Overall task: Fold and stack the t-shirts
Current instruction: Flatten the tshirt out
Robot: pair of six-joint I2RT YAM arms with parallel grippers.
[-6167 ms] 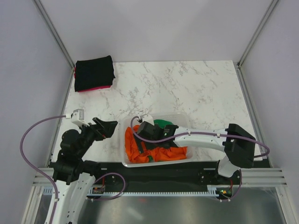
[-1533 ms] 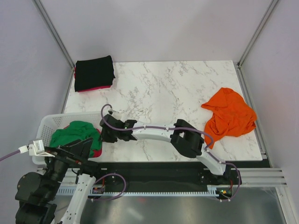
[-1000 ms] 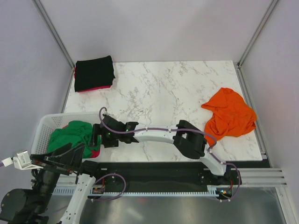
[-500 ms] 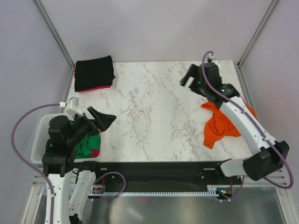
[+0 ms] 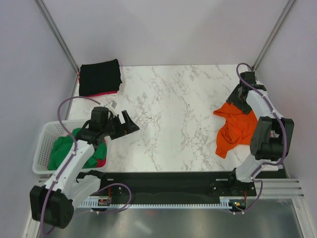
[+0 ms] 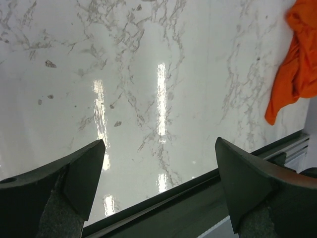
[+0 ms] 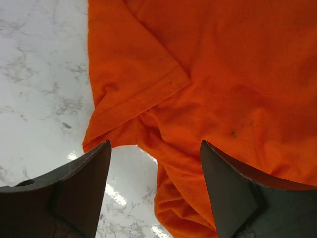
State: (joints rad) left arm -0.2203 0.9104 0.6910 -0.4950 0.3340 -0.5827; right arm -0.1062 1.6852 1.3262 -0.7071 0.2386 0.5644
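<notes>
The orange t-shirt [image 5: 238, 126] lay crumpled and unfolded on the right side of the marble worktop [image 5: 173, 106], one hemmed sleeve turned out toward the bare stone. The right end effector [image 5: 239, 99] hung over the shirt's far edge. In the right wrist view its fingers [image 7: 74, 183] stood apart with nothing between them, the orange cloth spread underneath.

A green t-shirt [image 5: 67, 148] sat bunched in the white basket [image 5: 43, 144] at the near left. At the far left corner a folded black t-shirt [image 5: 100, 77] rested on a pink-red t-shirt [image 5: 96, 94], whose edge showed along the near side.

The left end effector [image 5: 131, 124] was beside the basket, pointing toward the middle of the worktop. In the left wrist view its fingers [image 6: 74, 173] were spread wide and held nothing, with only bare marble below and the orange t-shirt [image 6: 297, 54] well apart at the upper right.
</notes>
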